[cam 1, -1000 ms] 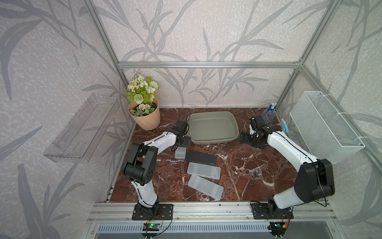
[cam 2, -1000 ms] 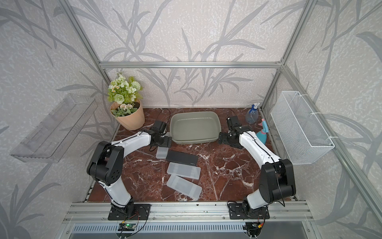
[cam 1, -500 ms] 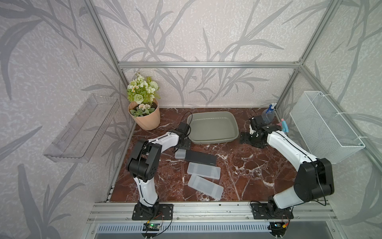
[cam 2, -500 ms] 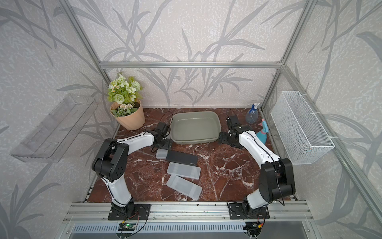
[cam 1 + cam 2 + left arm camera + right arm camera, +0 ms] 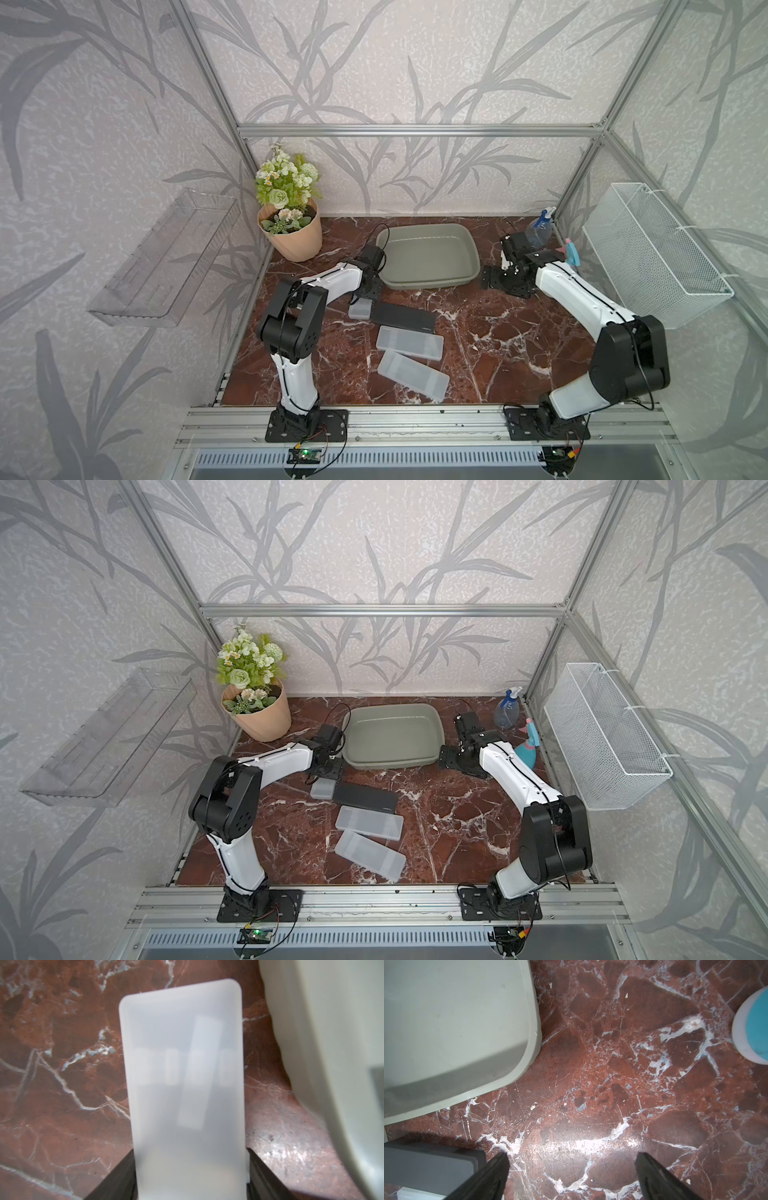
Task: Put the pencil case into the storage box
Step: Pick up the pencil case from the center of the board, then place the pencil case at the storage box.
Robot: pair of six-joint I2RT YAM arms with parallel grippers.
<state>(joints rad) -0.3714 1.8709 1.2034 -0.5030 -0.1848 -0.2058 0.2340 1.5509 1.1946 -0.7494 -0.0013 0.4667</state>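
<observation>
Closure is the change we see: over the last second the left gripper has narrowed from wide apart to flanking a frosted pencil case. Its dark fingers now sit right at both long sides, and that arm's elbow has swung inward. The fingers already pinch the case. The case itself has not shifted. It lies flat on the marble table, near the box at its near left corner and just beside the end of a black case. We judge the pick-up to be at the squeeze, with the lift and the short carry over the rim yet to come. The right gripper has stayed put, spread wide and empty above bare table by the box's other near corner.

Counting, we find four cases, three frosted and one black, all on the table and none in the box. There is one box, two spray bottles, one flowerpot, one clear tray and one wire basket.
</observation>
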